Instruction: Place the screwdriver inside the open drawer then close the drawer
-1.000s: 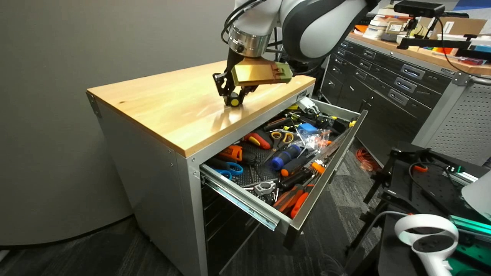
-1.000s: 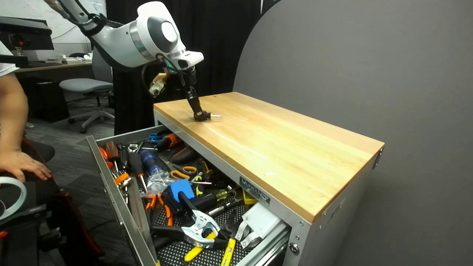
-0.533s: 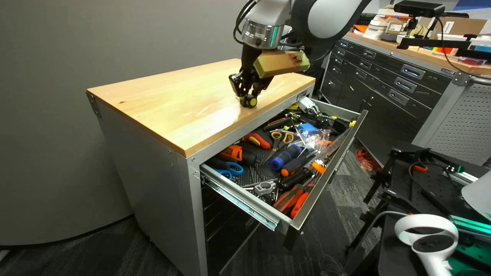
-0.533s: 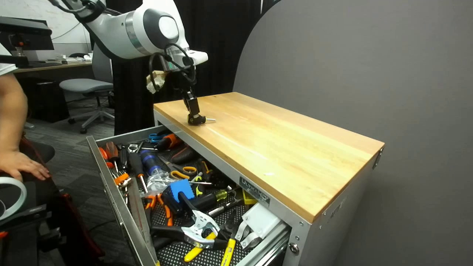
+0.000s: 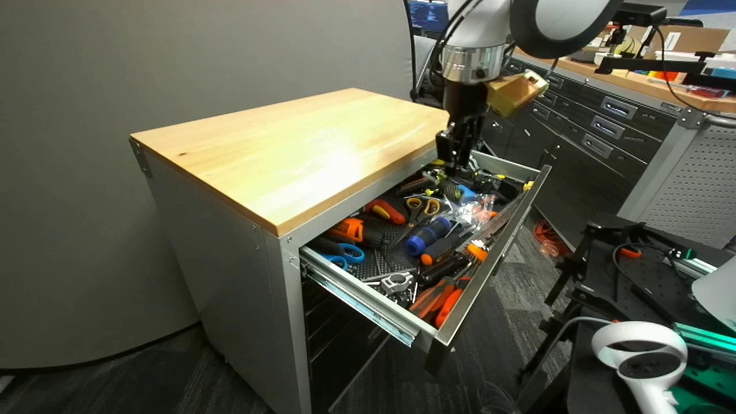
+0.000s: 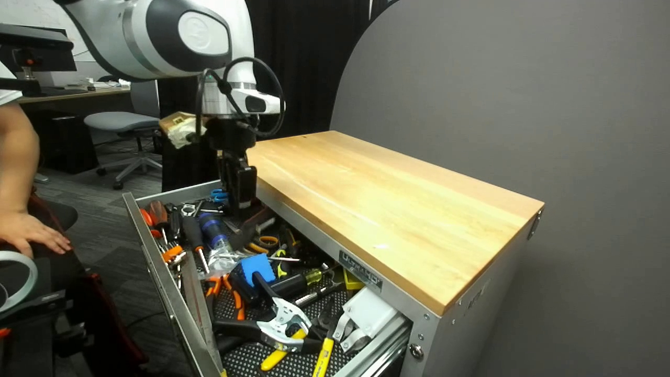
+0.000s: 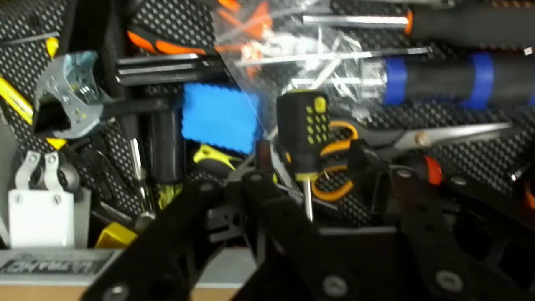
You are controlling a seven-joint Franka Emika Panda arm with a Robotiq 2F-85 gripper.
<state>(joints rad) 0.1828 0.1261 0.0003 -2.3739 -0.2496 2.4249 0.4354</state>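
Claw spread apart, stubby black screwdriver beneath it, over tools in the pulled-out drawer

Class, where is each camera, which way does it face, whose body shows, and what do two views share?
In an exterior view: beyond the cabinet end by the blue-handled scissors, facing down across the wooden top; robot arm and gripper show.
In an exterior view: beyond the end nearer the nameplate, facing down over the drawer; arm, gripper and a person's hand show.
Wrist view: on the arm, facing into the drawer; the screwdriver shows between open fingers.
Both exterior views share cabinet, drawer, arm.
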